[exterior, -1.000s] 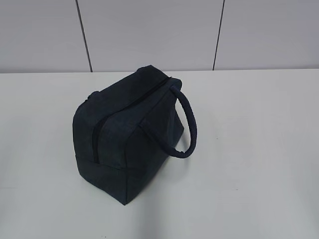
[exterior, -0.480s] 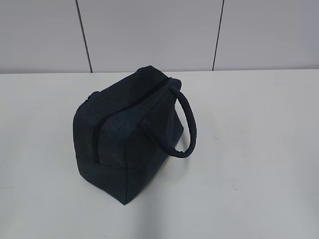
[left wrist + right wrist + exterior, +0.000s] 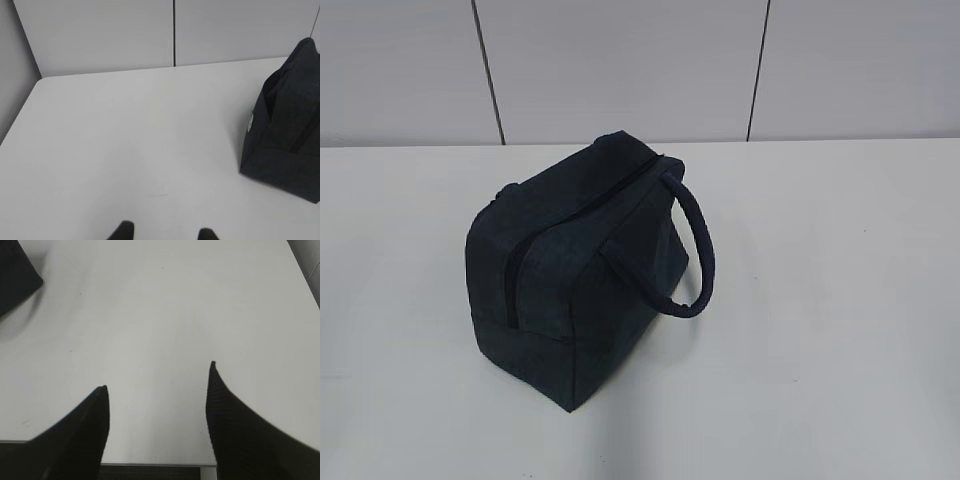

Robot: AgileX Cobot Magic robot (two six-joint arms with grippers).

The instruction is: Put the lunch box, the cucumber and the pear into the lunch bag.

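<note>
A: Where is the bag?

B: The bag (image 3: pixel 575 265) stands on the white table (image 3: pixel 820 300), left of the middle and nearer the back edge than the front. It is dark navy and boxy, and its zipper (image 3: pixel 510 270) runs over the top and down the near end, closed as far as I can see. The padded handle (image 3: pixel 698 250) loops out on its right side.

A: Any brand or writing on it?

B: The left wrist view shows a small pale round patch (image 3: pixel 250 121) on the bag's end face, too small and blurred to read. Nothing else legible shows anywhere.

A: And the box, cucumber and pear?

B: None of them shows in any view.

A: The grippers?

B: The left gripper (image 3: pixel 162 234) sits high over the table near its front edge, well apart from the bag; only the two fingertips peek in at the bottom, with a gap between them and nothing in it. The right gripper (image 3: pixel 157 377) hangs over bare table by the front edge, its fingers spread wide and empty, with one corner of the bag at the top left of its view.
</note>
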